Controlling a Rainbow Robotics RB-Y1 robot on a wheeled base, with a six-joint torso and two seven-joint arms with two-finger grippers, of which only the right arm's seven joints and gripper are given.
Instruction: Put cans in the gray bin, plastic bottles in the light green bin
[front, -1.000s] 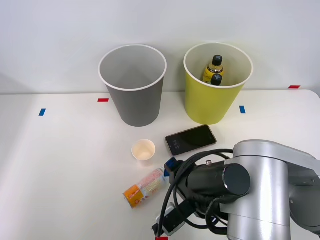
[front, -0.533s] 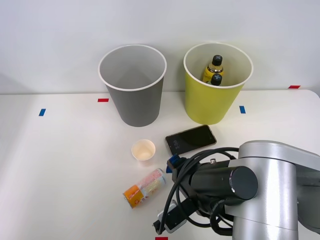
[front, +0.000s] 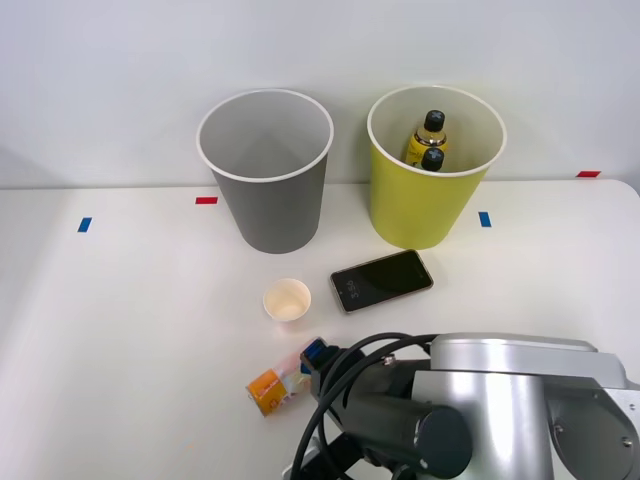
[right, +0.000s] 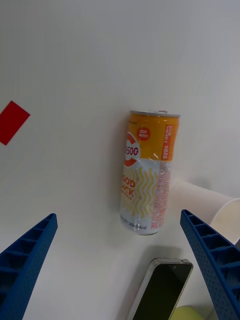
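1. Since the earlier frames the right arm has swung toward the robot's left and nearer the counter's (front: 120, 330) front edge; it now covers part of the can (front: 268, 388), which hasn't moved.
2. Can lies on its side on the white counter, near the front, orange end toward the robot's left, pale patterned half tucked under the arm. In the wrist view the can (right: 147, 172) lies free on the counter, nothing touching it.
3. Right pincer (right: 120, 267): blue ribbed fingers (right: 27, 260) spread wide, one at each corner, w/ nothing between them; the can sits ahead of the gap, not yet between the fingers.
4. Small cream paper cup (front: 287, 299) stands upright just behind the can, apart from it; its side also shows in the wrist view (right: 212, 207).
5. Black phone (front: 381, 279) lies flat, screen up, to the cup's right, between cup and light green bin (front: 420, 205).
6. Gray bin (front: 268, 200) stands upright at the back, left of the lime one; what shows of its inside looks empty.
7. Light green bin holds both plastic bottles (front: 428, 138), black caps up, one in front of the other.
8. Red & blue tape marks (front: 206, 200) dot the counter along the back; a red patch (right: 12, 121) shows near the can in the wrist view.
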